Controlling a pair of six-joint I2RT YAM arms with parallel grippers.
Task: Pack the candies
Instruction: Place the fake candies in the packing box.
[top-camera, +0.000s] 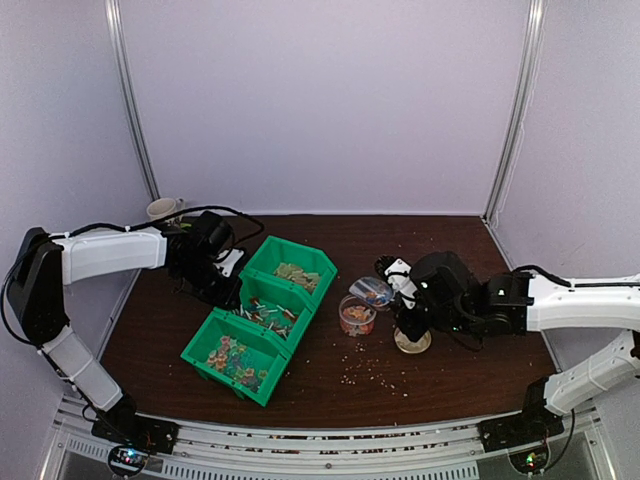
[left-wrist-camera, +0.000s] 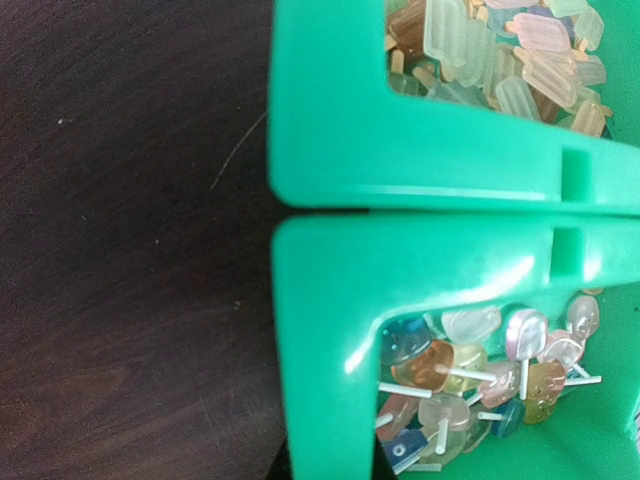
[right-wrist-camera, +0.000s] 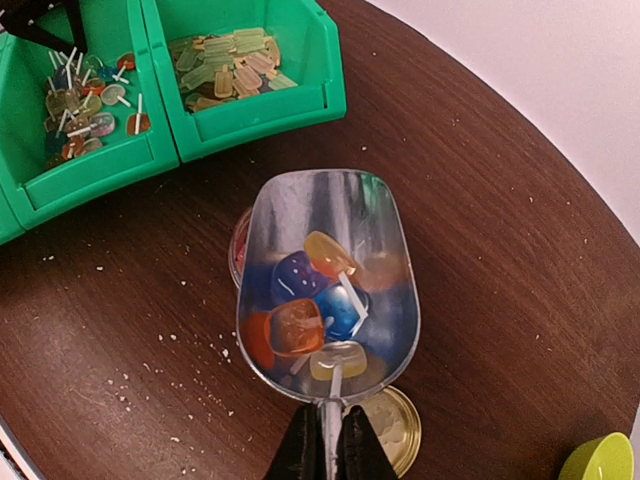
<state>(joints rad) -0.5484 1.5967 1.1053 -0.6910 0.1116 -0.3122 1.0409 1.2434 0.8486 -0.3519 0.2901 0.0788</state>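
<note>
My right gripper (right-wrist-camera: 325, 447) is shut on the handle of a clear scoop (right-wrist-camera: 380, 220) that holds several candies (right-wrist-camera: 298, 325), orange, blue and yellow, some on white sticks. The scoop hangs over a small clear jar (top-camera: 356, 318) with candies in it; in the right wrist view only the jar's rim (right-wrist-camera: 238, 250) shows beside the scoop. My left gripper (left-wrist-camera: 330, 468) sits at the left edge of the middle green bin (top-camera: 262, 292), dark fingertips either side of its wall (left-wrist-camera: 320, 330). Stick candies (left-wrist-camera: 450, 380) lie inside that bin.
Three green bins stand in a row: the back one (top-camera: 300, 258) with pale bar-shaped sweets, the front one (top-camera: 205, 352) with mixed sweets. A gold lid (right-wrist-camera: 398, 430) lies beside the jar. Pale crumbs (top-camera: 372, 370) dot the table. A yellow-green cup (right-wrist-camera: 600, 462) sits at right.
</note>
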